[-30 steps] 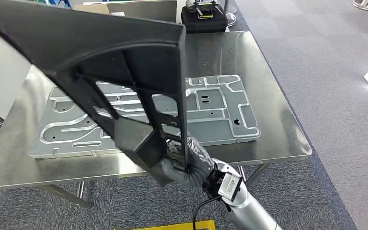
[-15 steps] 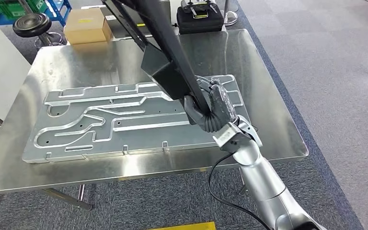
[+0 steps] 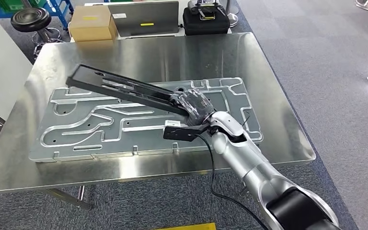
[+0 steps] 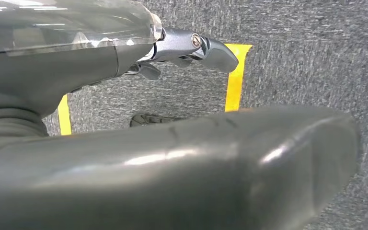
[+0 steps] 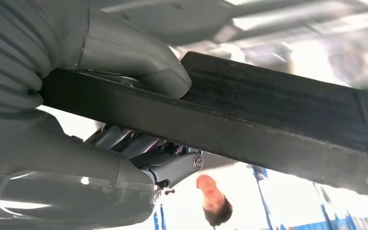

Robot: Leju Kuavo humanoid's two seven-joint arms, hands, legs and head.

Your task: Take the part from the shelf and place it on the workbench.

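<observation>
Currently, in the head view, the right hand grips one end of the black part, which extends low over the grey metal plate toward the counter's far left corner; whether its far end touches the plate cannot be told. The plate lies flat along the counter's middle. A cardboard box and a black case stand beyond the far edge.

In the left wrist view, the left hand hangs over grey carpet with yellow tape; its fingers are apart and hold nothing.

In the right wrist view, the thumb presses one face of the part and the fingers clamp the opposite face.
</observation>
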